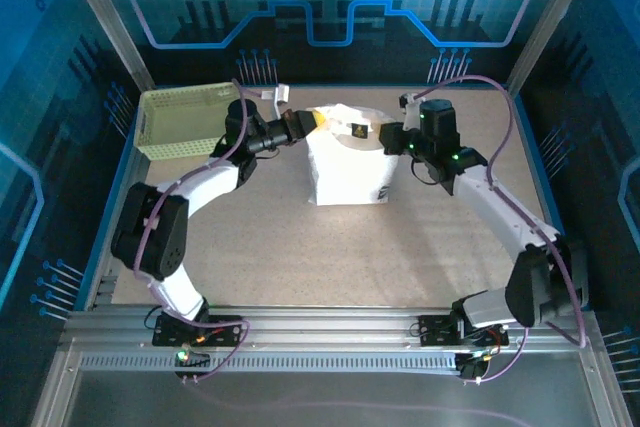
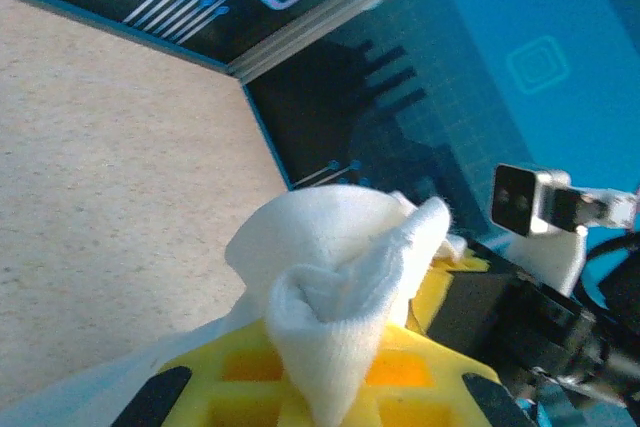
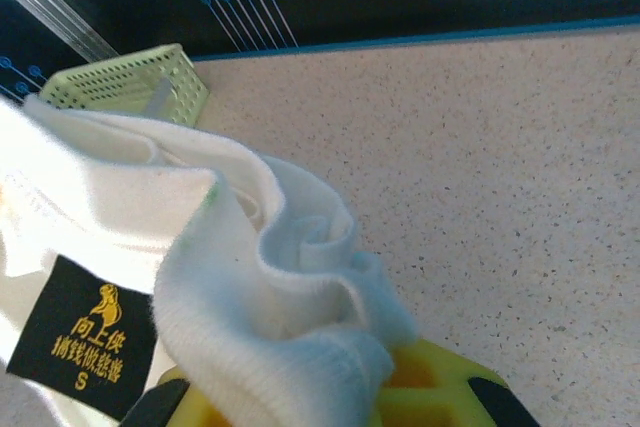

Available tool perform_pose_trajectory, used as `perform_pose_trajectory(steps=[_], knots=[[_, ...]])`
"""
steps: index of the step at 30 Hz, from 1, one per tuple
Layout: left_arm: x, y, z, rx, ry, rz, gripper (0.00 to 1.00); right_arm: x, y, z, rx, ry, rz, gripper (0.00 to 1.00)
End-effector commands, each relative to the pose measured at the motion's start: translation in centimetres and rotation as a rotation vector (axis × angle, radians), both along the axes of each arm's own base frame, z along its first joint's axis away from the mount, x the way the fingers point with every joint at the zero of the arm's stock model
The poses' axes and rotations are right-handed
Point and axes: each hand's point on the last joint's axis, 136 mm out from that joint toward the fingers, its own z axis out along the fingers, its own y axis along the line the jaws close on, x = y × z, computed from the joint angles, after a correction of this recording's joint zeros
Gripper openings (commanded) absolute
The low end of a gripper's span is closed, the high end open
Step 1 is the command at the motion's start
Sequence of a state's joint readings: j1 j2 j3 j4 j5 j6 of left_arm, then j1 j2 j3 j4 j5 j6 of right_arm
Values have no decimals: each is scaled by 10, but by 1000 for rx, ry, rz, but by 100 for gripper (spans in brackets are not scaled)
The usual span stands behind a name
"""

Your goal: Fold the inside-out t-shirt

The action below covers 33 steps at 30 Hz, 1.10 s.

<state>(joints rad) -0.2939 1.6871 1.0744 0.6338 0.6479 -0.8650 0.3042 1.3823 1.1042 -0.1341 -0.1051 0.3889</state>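
The white t-shirt [image 1: 348,162] hangs between both arms above the table's far middle, its lower part draping down to the tabletop. A black label with yellow print [image 3: 82,350] shows near its top edge. My left gripper [image 1: 312,122] is shut on the shirt's upper left edge, and bunched ribbed cloth [image 2: 335,292] rises out of its yellow jaws. My right gripper [image 1: 388,137] is shut on the upper right edge, with a thick fold of cloth [image 3: 280,317] pinched in its jaws.
A pale yellow-green lattice basket [image 1: 188,119] stands at the far left of the table, also in the right wrist view [image 3: 125,87]. The speckled tabletop [image 1: 330,247] stretches bare in front of the shirt. Blue-edged walls [image 1: 330,17] enclose the table.
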Motion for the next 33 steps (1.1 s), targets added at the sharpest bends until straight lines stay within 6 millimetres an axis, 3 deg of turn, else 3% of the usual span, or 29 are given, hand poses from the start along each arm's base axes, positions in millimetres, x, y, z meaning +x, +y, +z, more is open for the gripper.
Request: perform_pose_trajectory(steps=[1, 5, 9, 13, 16, 21, 26, 33], knots=[[-22, -2, 19, 17, -61, 8, 0, -19, -8, 6, -17, -5, -25, 0], [-55, -7, 25, 81, -71, 13, 0, -49, -16, 22, -10, -7, -28, 0], [-91, -18, 29, 85, -60, -7, 0, -86, -19, 26, -22, 44, -39, 0], [-123, -31, 24, 89, -11, -17, 0, -119, -24, 12, -58, 144, -75, 0], [-123, -27, 2, 95, 84, 32, 0, -128, -26, -11, -61, 250, -108, 0], [-89, -12, -65, 271, 257, 158, 0, -99, -20, -48, -132, 329, -132, 0], [-39, 7, -130, 346, 424, 229, 0, -42, -7, -88, -173, 389, -123, 0], [22, 18, -184, 415, 507, 242, 0, 28, 13, -132, -201, 431, -50, 0]])
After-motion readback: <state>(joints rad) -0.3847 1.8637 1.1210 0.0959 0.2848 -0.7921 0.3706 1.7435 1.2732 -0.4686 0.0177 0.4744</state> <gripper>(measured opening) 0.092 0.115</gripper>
